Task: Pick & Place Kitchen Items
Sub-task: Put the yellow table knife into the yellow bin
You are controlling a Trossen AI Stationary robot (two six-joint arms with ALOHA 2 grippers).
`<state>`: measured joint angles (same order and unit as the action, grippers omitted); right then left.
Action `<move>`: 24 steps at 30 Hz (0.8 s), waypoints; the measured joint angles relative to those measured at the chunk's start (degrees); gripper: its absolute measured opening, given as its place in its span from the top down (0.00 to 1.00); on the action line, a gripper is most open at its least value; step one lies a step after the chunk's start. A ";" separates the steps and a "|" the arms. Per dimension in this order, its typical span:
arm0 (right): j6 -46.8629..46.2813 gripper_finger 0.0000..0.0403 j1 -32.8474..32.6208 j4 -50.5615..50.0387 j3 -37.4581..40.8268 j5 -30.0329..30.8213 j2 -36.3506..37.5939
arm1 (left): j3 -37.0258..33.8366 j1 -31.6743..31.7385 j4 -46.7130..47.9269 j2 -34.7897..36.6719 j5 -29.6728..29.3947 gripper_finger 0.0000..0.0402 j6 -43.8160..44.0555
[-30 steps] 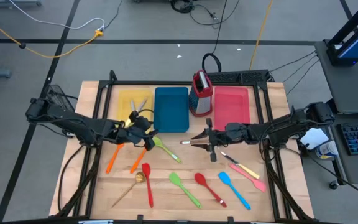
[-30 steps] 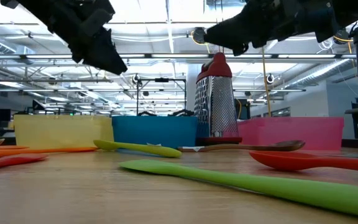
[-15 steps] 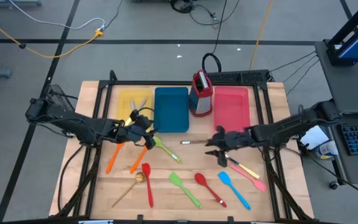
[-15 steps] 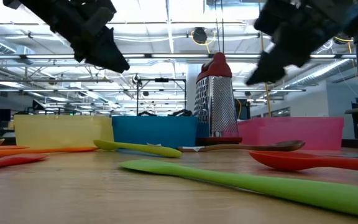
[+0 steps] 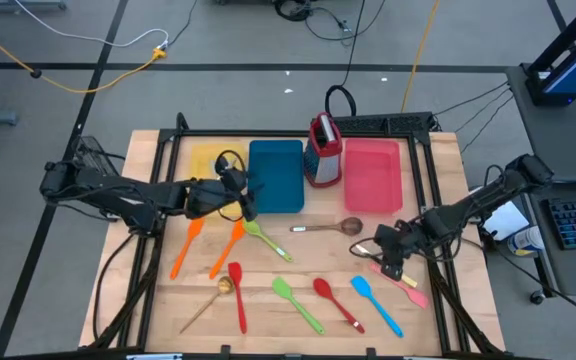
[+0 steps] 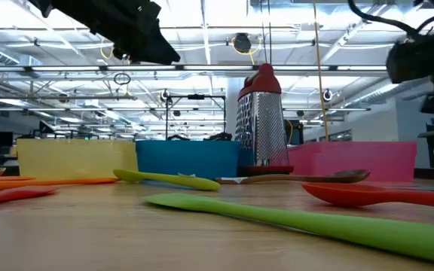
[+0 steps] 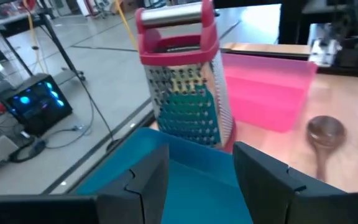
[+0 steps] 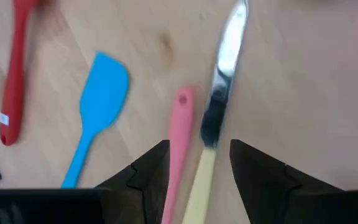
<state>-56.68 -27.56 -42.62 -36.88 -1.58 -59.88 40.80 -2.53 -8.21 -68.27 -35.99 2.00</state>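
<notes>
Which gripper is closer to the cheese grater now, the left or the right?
Left. The left gripper hangs over the left edge of the blue tray, across the tray from the grater. The right gripper is farther away, above the knife.

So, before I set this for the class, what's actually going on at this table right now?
Two robot arms are sorting kitchen utensils scattered on a wooden table. The right claw is open, empty, poised over a cream-handled knife lying beside a pink spatula. The left claw is open and empty, hanging above the left edge of the blue tray, facing the red-handled grater. A dark wooden spoon lies in front of the trays.
</notes>
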 joint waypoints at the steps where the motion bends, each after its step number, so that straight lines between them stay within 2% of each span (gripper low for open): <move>1: -1.88 0.60 -0.79 -0.93 0.00 0.02 0.00 | 0.00 0.54 0.01 0.00 0.02 0.54 -0.20; 5: -8.57 0.60 -3.74 -3.12 0.00 0.00 -0.73 | 0.00 2.25 0.05 0.00 0.02 0.54 -0.24; 11: -13.82 0.60 -8.39 -2.57 0.00 0.07 -4.67 | 0.00 4.22 0.79 0.00 0.16 0.54 -0.18; 24: -13.52 0.60 -10.86 -0.49 0.00 -0.16 -15.80 | 0.00 5.51 3.70 0.00 0.15 0.54 1.42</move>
<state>-70.19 -38.41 -43.11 -36.88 -1.74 -75.68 40.80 2.98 -4.50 -68.27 -35.83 3.42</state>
